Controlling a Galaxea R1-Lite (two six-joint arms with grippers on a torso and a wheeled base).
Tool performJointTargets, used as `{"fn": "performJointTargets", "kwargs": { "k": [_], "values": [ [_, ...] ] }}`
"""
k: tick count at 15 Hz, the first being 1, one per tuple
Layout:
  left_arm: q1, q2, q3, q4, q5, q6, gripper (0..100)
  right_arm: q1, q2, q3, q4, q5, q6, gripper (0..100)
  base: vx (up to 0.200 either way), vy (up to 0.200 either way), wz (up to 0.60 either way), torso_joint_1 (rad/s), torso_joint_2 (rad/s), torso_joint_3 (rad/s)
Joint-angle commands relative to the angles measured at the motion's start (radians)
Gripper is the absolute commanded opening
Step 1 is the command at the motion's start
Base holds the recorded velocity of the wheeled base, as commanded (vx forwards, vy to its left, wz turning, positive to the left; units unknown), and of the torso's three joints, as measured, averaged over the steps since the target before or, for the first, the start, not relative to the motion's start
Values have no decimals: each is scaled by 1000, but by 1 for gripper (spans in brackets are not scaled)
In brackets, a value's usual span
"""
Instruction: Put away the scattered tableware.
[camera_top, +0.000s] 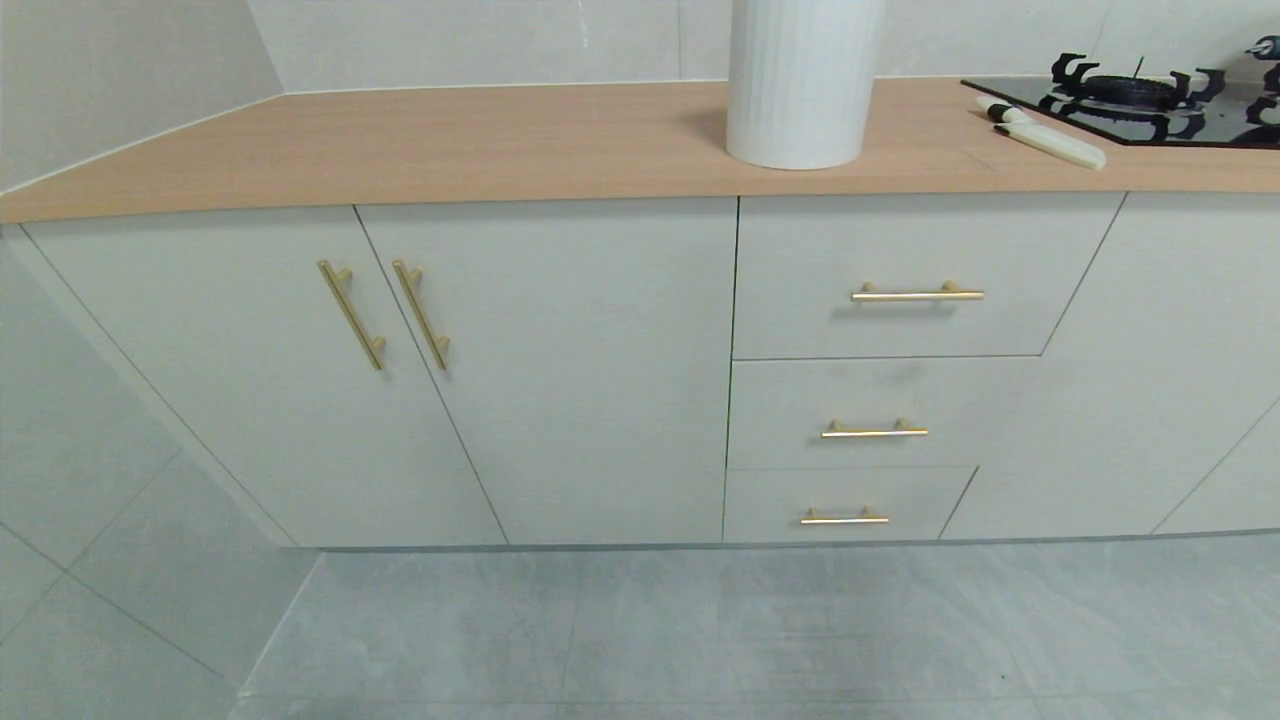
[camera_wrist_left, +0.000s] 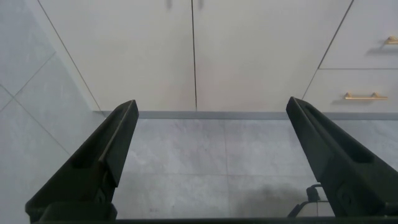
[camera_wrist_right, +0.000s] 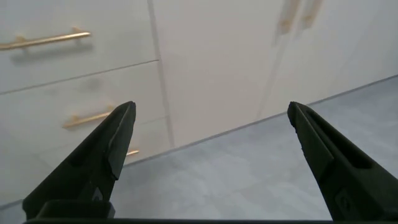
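A pale knife with a dark end (camera_top: 1045, 135) lies on the wooden counter (camera_top: 450, 140) at the right, beside the black hob (camera_top: 1150, 105). A tall white ribbed container (camera_top: 800, 80) stands on the counter near the middle. Below the counter, three closed drawers with gold handles are stacked; the top drawer (camera_top: 915, 293) is the widest. My left gripper (camera_wrist_left: 211, 118) is open over the grey floor, facing the cupboard doors. My right gripper (camera_wrist_right: 211, 118) is open too, low down, facing the drawers (camera_wrist_right: 43, 41). Nothing sits between either pair of fingers.
Two closed cupboard doors with slanted gold handles (camera_top: 385, 312) fill the cabinet's left half. A tiled wall runs along the far left. Grey floor tiles (camera_top: 700, 630) spread in front of the cabinet.
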Motion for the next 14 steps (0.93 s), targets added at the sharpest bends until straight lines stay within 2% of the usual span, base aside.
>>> {"fn": "performJointTargets", "kwargs": {
  "k": [1, 3, 6, 7, 8, 9, 10, 13, 14],
  "values": [
    [0, 0, 0, 0, 0, -1, 100, -74, -393, 26, 204, 2, -107, 100, 0, 0, 0, 0, 0, 0],
    [0, 0, 0, 0, 0, -1, 100, -110, -413, 40, 212, 2, -110, 100, 0, 0, 0, 0, 0, 0],
    [0, 0, 0, 1, 0, -1, 100, -140, -482, 188, 198, 31, -113, 100, 0, 0, 0, 0, 0, 0],
    [0, 0, 0, 0, 0, -1, 100, -140, -480, 277, 138, 106, -93, 100, 0, 0, 0, 0, 0, 0],
    [0, 0, 0, 0, 0, -1, 100, -140, -480, 282, 134, 111, -91, 100, 0, 0, 0, 0, 0, 0],
    [0, 0, 0, 0, 0, -1, 100, -140, -480, 385, 43, 238, -73, 100, 0, 0, 0, 0, 0, 0],
    [0, 0, 0, 0, 0, -1, 100, -140, -480, 394, 71, 328, -56, 100, 0, 0, 0, 0, 0, 0],
    [0, 0, 0, 0, 0, -1, 100, -140, -479, 394, 137, 526, -41, 100, 0, 0, 0, 0, 0, 0],
    [0, 0, 0, 0, 0, -1, 100, -140, -480, 393, 164, 536, -39, 100, 0, 0, 0, 0, 0, 0]
  ]
}}
